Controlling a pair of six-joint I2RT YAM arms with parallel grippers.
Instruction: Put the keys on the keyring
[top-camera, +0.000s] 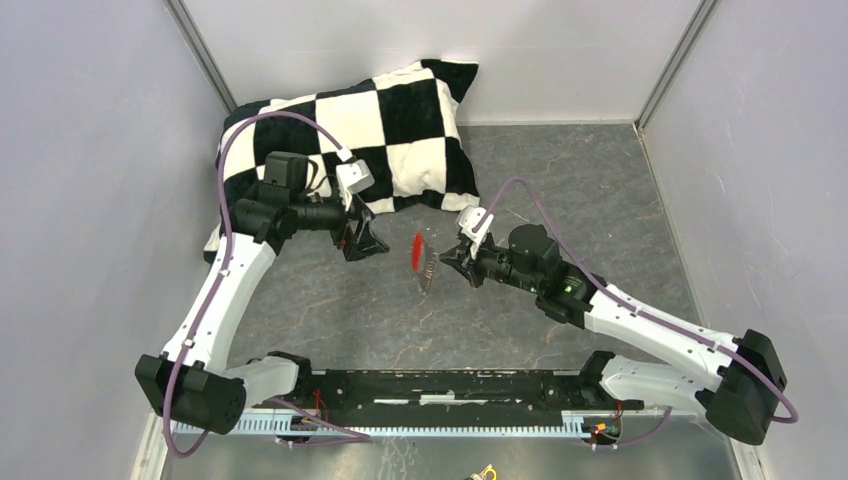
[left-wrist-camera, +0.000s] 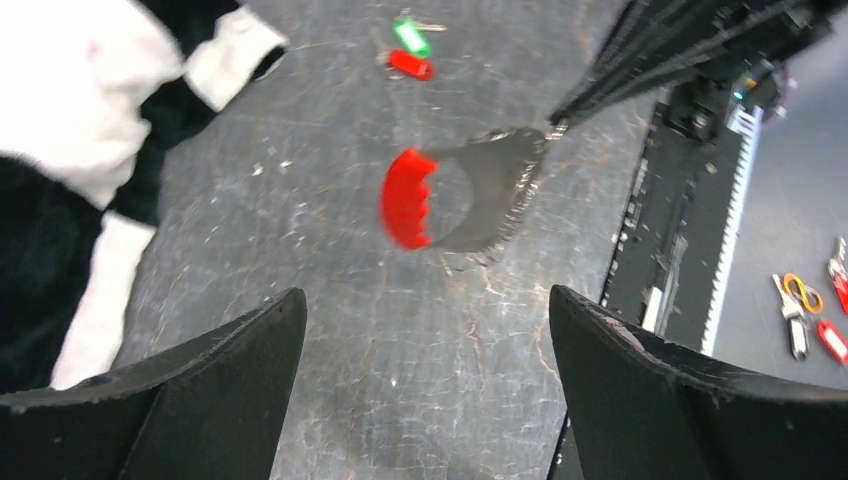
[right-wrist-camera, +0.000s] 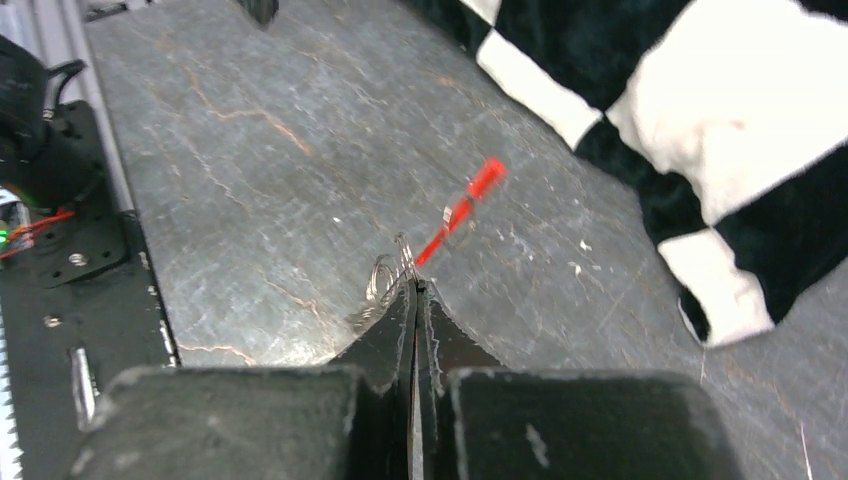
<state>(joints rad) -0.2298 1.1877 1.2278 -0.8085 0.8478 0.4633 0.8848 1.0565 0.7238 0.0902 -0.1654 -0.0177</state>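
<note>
My right jaws are pinched together on the silvery ring of the keyring (right-wrist-camera: 388, 275), mid-frame over the desk (right-wrist-camera: 250, 150). Its red fob (right-wrist-camera: 472, 193) is blurred, so I judge it is swinging. So thin a pinch could slip, and the sway could spoil threading. My left jaws stand wide apart, holding nothing. Only the left wrist view shows the green key (left-wrist-camera: 410, 37) and red key (left-wrist-camera: 411, 65), lying at top centre.

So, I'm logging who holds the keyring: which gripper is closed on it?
The right gripper, jaws pinched shut on the keyring at its silvery ring; the left gripper stands wide open, empty.
</note>
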